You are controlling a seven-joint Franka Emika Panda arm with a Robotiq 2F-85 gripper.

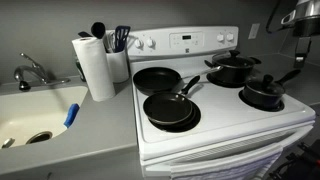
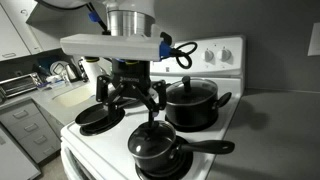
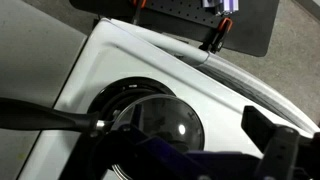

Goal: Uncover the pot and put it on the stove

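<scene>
The pot (image 1: 232, 68), wide and black with two short side handles and a glass lid with a black knob, sits covered on the back burner of the white stove (image 1: 222, 128). It shows in both exterior views (image 2: 190, 101). My gripper (image 2: 132, 104) hangs open and empty above the stove (image 2: 88, 147), over the front burner beside the pot and touching nothing. The wrist view looks down on the glass lid of a long-handled saucepan (image 3: 150, 122) on the stove top (image 3: 120, 60); the pot is out of that view.
The small saucepan (image 1: 264, 94) with a long handle sits in front of the pot (image 2: 155, 148). Two flat frying pans (image 1: 168, 108) (image 1: 156, 78) take the other two burners. A paper towel roll (image 1: 95, 66), a utensil holder (image 1: 119, 55) and a sink (image 1: 35, 115) are beside the stove.
</scene>
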